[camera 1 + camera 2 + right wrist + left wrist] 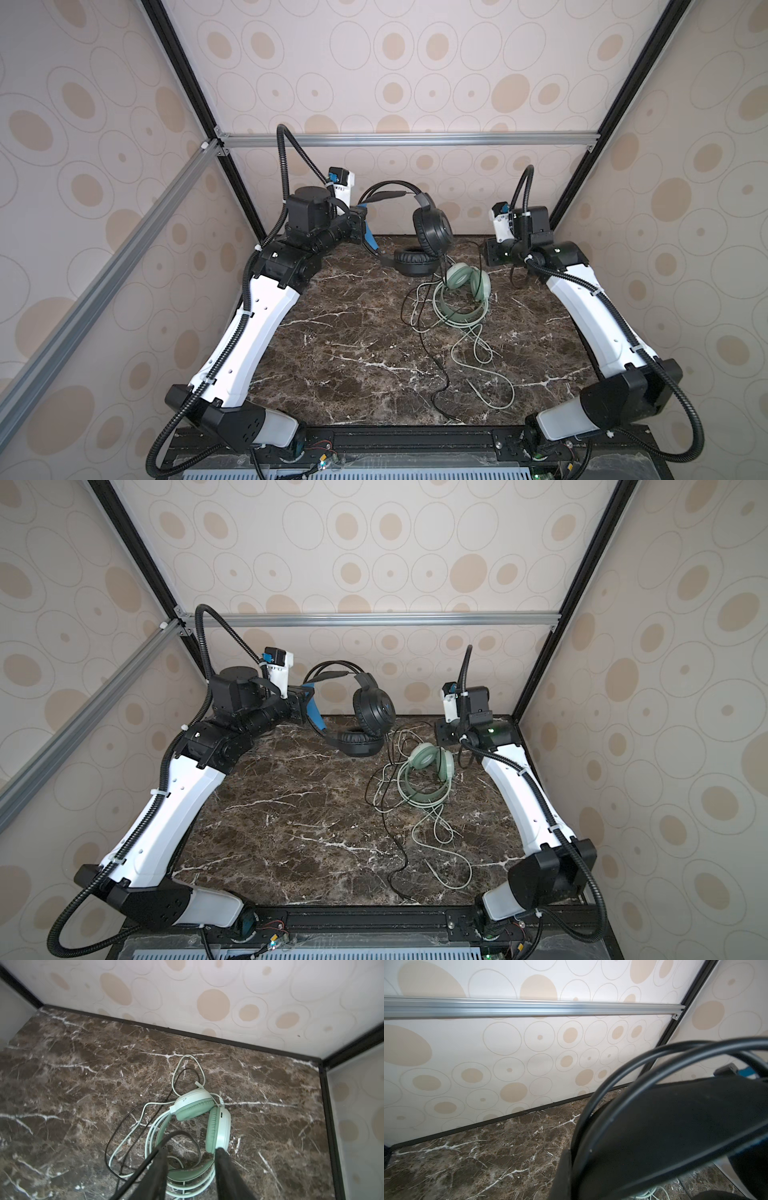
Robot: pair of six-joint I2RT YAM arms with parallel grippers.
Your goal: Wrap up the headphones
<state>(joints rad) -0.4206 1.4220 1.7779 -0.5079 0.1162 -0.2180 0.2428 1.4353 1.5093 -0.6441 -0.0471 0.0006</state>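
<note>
Gripping the black headphones [432, 228] by their thin arched headband, left of the mint-green headphones [459, 276], the left end effector [365, 211] is closed, its tips hard to make out. Both padded round cups are held above the marble-patterned table [340, 332]. Above and just right of the mint-green pair, the right end effector [192, 1151] is held open.

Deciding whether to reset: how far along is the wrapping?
Done: nothing; black cable and green cable lie loose. In hand: left gripper holds the black headphones, both cups off the table; right gripper open over the green headphones. Remaining: wrapping both.
</note>
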